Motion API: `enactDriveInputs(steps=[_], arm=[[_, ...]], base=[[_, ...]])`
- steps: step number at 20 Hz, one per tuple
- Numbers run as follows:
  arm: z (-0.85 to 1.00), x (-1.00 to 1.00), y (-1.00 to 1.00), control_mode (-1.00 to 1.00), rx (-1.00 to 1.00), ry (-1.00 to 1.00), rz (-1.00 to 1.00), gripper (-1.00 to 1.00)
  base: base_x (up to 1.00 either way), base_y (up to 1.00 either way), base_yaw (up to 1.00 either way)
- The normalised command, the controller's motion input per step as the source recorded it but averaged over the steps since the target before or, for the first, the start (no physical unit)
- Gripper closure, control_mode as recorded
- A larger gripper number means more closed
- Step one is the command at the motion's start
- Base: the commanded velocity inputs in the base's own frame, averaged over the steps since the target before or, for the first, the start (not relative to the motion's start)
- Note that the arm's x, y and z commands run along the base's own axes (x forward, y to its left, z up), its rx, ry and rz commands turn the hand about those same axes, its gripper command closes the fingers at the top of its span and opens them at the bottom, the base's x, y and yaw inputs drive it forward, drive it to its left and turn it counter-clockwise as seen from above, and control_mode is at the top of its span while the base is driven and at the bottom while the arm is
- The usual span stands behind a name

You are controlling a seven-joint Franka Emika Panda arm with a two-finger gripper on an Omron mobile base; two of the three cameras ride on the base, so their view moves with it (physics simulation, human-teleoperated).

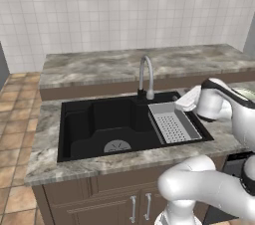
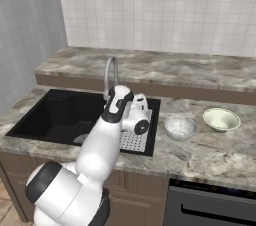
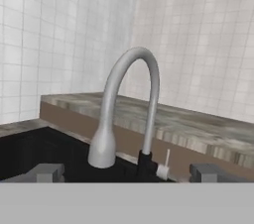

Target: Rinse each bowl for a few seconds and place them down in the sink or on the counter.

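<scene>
The counter (image 2: pixel 210 155) is the largest item: grey-brown marbled stone running along the tiled wall (image 2: pixel 165 10), with a raised back ledge and brown wooden cabinets (image 1: pixel 114 201) beneath. Set into it is the sink (image 1: pixel 89 124), a wide black rectangular basin with a round grey drain (image 1: pixel 117 146) at its front. A grey perforated tray (image 1: pixel 173 122) sits across the basin's right end.

The white arm (image 2: pixel 100 145) reaches forward over the sink's right side, its wrist above the tray in the right base view. The curved steel faucet (image 3: pixel 126 104) stands at the sink's back edge; in the hand view it rises directly ahead, spout arching over toward the basin (a small pale lever shows beside its dark base).

The gripper (image 3: pixel 126 172) faces the faucet with its fingers spread wide and nothing between them.

Both bowls rest on the counter to the right of the sink, well apart from the gripper. The whitish-grey bowl (image 2: pixel 179 126) sits just beside the sink's edge; the cream bowl with green inside (image 2: pixel 221 119) lies further right, near it but not touching.
</scene>
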Motion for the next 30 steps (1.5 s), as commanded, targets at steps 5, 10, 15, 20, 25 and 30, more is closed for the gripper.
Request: enactDriveInputs(steps=[5,10,15,20,25,30], arm=[[0.0,0.29,-0.06,-1.0,0.01,0.0,0.05,-1.0],[-0.03,0.26,-0.04,-1.0,0.01,0.0,0.08,-1.0],[-0.03,0.26,-0.07,-1.0,0.02,-0.02,0.09,-1.0],[0.0,0.25,0.0,-1.0,0.0,-0.01,0.01,-1.0],[-0.02,0.16,0.01,-1.0,0.0,-0.02,0.0,-1.0],[-0.04,0.09,0.1,-1.0,-0.02,-0.03,-0.03,-1.0]], base=[[0.0,0.0,0.0],[0.0,0.0,0.0],[0.0,0.0,0.0],[0.0,0.0,0.0],[0.0,0.0,0.0],[0.0,0.0,0.0]])
